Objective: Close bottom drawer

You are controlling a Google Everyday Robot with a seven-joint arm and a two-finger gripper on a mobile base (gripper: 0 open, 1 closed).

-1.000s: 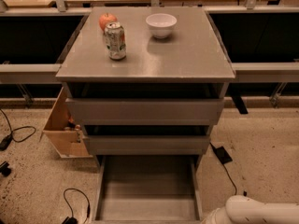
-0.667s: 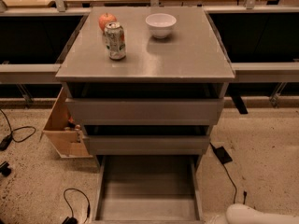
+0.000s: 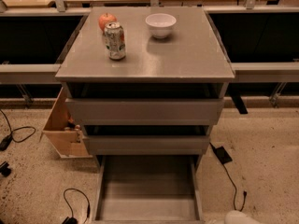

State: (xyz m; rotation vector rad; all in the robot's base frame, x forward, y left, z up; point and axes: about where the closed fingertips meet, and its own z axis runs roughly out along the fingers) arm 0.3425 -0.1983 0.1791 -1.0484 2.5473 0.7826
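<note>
Withdrawn tool [image 3: 238, 217], right of bottom drawer [image 3: 147, 192].

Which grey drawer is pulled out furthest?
The bottom drawer, inside exposed; middle drawer and top drawer barely protrude. End effector out of view; only the arm shows, bottom right.

A red apple [image 3: 107, 20], a dented drink can [image 3: 115, 41] and an empty white bowl [image 3: 160, 25] stand on the grey cabinet top [image 3: 187, 55]. The apple is just behind the can and the bowl sits apart to their right. The top drawer [image 3: 145, 111] and middle drawer [image 3: 145, 143] each show a dark gap above their fronts. A tan cardboard box [image 3: 63, 129] leans beside the cabinet's left side. Black cables [image 3: 77, 202] and a power adapter [image 3: 221, 154] lie on the speckled floor [image 3: 266, 162].
</note>
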